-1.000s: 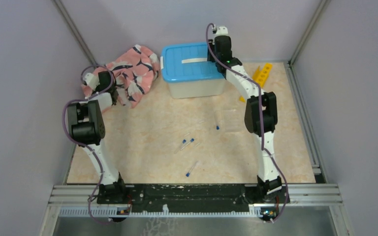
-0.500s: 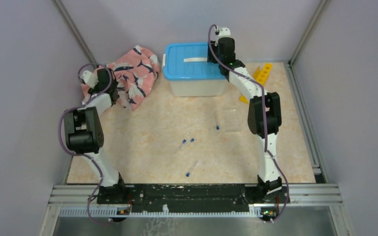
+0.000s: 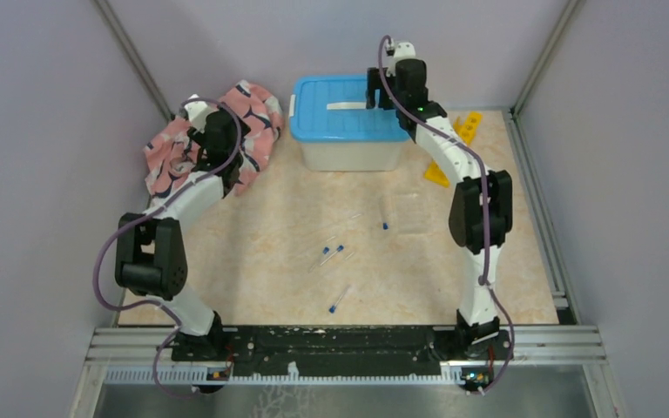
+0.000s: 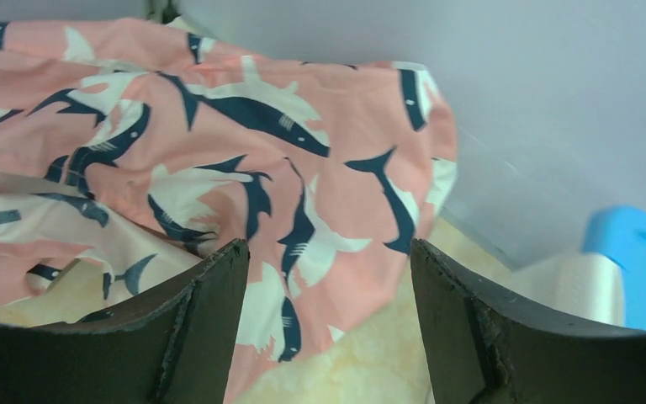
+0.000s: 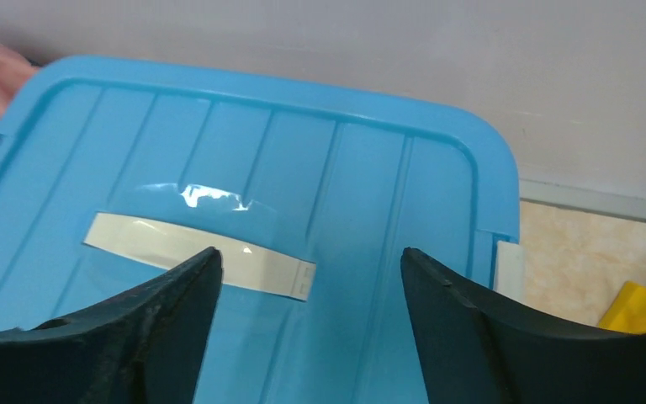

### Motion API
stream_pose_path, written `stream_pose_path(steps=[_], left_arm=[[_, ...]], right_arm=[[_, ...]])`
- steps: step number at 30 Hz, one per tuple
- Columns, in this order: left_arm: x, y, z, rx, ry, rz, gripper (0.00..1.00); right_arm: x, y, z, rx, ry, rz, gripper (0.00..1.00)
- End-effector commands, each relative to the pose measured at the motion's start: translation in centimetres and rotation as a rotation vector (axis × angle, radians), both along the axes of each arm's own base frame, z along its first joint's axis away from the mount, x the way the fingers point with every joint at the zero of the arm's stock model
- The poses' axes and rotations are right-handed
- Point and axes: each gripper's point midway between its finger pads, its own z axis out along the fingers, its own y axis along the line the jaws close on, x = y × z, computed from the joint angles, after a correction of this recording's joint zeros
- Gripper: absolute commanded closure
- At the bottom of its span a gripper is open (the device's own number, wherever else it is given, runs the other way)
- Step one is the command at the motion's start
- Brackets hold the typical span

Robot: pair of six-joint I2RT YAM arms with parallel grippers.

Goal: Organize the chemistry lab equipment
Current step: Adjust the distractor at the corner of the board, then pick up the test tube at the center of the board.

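Observation:
Several thin clear tubes with blue caps lie scattered on the tabletop in the top view. A long yellow rack lies at the back right, and its corner shows in the right wrist view. My left gripper hovers over the pink cloth; in its wrist view it is open, with only cloth and table between the jaws. My right gripper hangs above the blue lid; in the right wrist view it is open and holds nothing.
The pink shark-patterned cloth is bunched at the back left. A white bin with a blue lid stands at the back centre, a white handle strip on its lid. Purple walls close in on three sides.
My left gripper has opened and swung right, out over the cloth. My right gripper has opened wider and shifted slightly right above the lid.

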Motion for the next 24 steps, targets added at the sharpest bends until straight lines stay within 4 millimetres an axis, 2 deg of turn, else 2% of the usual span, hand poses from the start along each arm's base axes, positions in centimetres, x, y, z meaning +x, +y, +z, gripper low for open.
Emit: stream_pose_path(steps=[1,3,5,7,10,13,14,16,20,22,24], left_arm=[[-0.9,-2.7,5.2,0.139,-0.12,-0.1,0.24],[-1.3,-4.9,6.7,0.178,-0.161,-0.212,0.23],[-1.7,-7.0,7.5,0.218,-0.176,-0.305,0.23],[-2.3,-8.6,8.2,0.265,-0.179,-0.375,0.23],[-3.3,-11.1,8.9,0.293,-0.191,-0.487,0.23],[-4.3,-13.3,9.3,0.295,-0.192,-0.59,0.23],[-4.6,-14.1,9.3,0.297,-0.189,-0.619,0.23],[-5.3,-15.5,9.5,0.309,-0.185,-0.667,0.23],[-6.4,-18.7,9.7,0.352,-0.177,-0.768,0.22],[-7.0,-20.6,9.7,0.365,-0.164,-0.834,0.22],[-7.5,-22.4,9.2,0.377,-0.14,-0.902,0.22]], right_arm=[[-2.2,0.1,9.4,0.069,-0.183,0.04,0.16],[-3.3,0.2,11.2,0.074,-0.233,0.049,0.03],[-4.8,-0.1,13.7,0.105,-0.302,0.047,0.02],[-6.2,-0.5,14.9,0.142,-0.347,0.044,0.02],[-8.3,-1.3,16.3,0.187,-0.425,0.038,0.02],[-10.2,-3.5,16.7,0.246,-0.474,-0.049,0.02],[-10.9,-4.0,16.0,0.242,-0.48,-0.056,0.02],[-12.1,-5.2,16.0,0.255,-0.503,-0.085,0.04],[-12.5,-9.1,14.7,0.283,-0.448,-0.236,0.32],[-12.2,-11.2,12.9,0.253,-0.342,-0.357,0.33],[-12.0,-12.9,10.3,0.198,-0.216,-0.442,0.32]])
